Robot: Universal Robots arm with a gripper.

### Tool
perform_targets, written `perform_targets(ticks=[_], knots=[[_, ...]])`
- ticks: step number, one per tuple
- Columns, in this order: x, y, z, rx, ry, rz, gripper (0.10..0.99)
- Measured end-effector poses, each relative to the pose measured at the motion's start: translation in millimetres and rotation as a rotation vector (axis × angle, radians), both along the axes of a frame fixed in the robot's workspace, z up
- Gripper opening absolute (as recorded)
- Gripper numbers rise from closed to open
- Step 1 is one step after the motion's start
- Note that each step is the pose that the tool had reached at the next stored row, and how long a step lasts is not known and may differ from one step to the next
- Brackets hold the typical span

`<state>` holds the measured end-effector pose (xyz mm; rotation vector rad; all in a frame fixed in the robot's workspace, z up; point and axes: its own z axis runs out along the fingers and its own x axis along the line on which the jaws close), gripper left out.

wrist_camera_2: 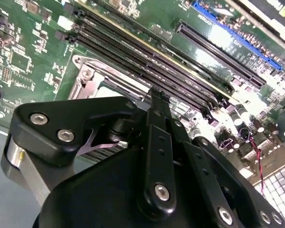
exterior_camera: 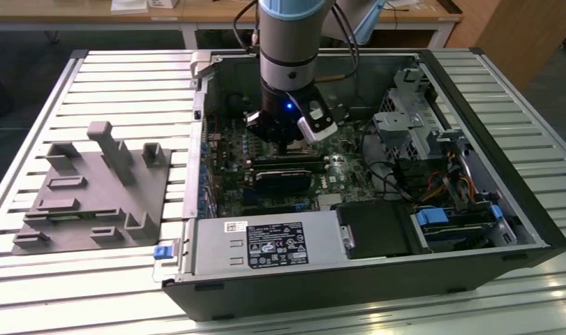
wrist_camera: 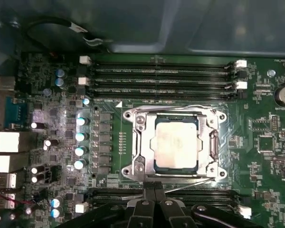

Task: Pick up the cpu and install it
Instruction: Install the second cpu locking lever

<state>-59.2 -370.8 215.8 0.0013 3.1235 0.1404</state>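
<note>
Claw hangs low inside the open computer case, its black fingers pressed together on nothing, and just ahead of their tips the cpu lies seated in the motherboard socket, apart from the claw

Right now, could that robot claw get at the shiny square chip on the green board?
Probably yes. The gripper hangs just beside the socket, and the cpu lies face up inside it with nothing over it.
</note>
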Motion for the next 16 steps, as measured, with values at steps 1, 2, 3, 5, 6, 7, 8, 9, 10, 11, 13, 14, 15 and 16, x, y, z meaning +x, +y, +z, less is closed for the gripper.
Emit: perform_targets(ticks=[1,2,3,5,6,7,8,9,10,11,13,14,15,16], knots=[[-0.8,-1.5,-0.4,0.005,-0.0001,0.0,0.106],[-1.6,-3.2,-0.9,0.009,-0.0001,0.0,0.106],[-2.1,-5.1,-1.5,0.012,-0.0001,0.0,0.106],[-2.7,-8.0,-2.8,0.017,0.0,0.0,0.106],[-3.1,-8.9,-3.4,0.02,-0.0001,0.0,0.106],[-3.7,-9.5,-3.9,0.024,-0.0001,0.0,0.106],[-4.5,-9.9,-4.3,0.029,-0.0001,0.0,0.106],[-5.5,-10.3,-4.8,0.034,0.0,0.0,0.106],[-6.3,-10.8,-5.3,0.04,0.0,0.0,0.106],[-6.8,-11.2,-5.9,0.045,0.0,0.0,0.106],[-7.7,-13.0,-6.9,0.057,-0.0001,0.0,0.106],[-8.1,-14.5,-7.1,0.065,-0.0002,0.0,0.106],[-8.4,-15.7,-7.2,0.072,-0.0003,0.0,0.106],[-8.8,-16.9,-7.3,0.079,-0.0004,0.0,0.106]])
